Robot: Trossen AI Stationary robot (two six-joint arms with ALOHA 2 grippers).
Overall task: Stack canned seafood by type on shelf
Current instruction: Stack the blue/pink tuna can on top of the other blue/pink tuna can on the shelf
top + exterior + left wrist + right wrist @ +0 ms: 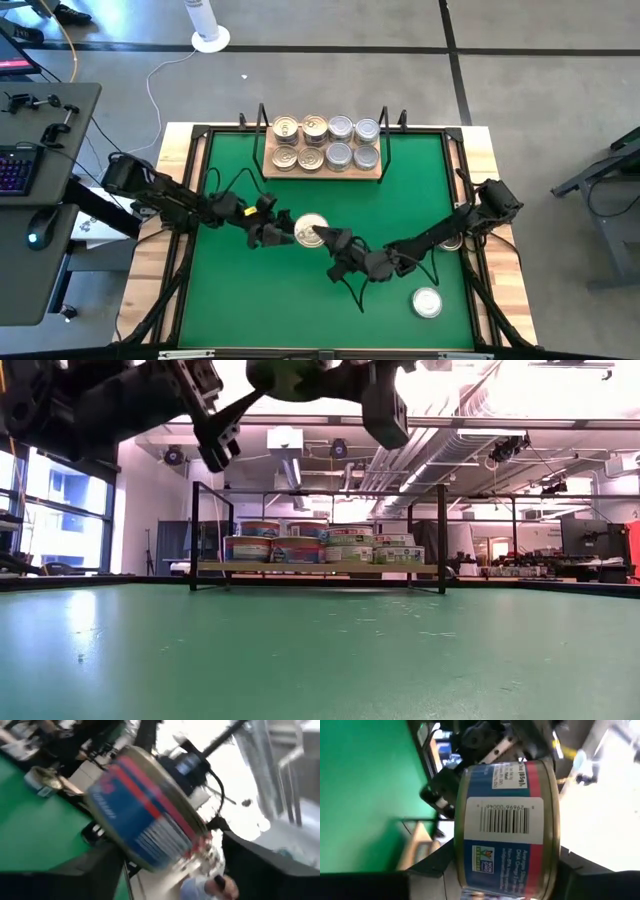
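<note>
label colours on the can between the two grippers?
Blue with a red band and a white barcode panel on the can; clearest in the right wrist view.

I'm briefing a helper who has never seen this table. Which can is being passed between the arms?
Start at the green mat, then find where the two arms meet near its middle. The can there is held off the mat between both grippers, unlike those on the shelf.

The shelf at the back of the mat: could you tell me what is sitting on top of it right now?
The shelf shows eight can tops in two rows of four: gold lids on one half, silver on the other. Whether each is a stack cannot be seen from above.
</note>
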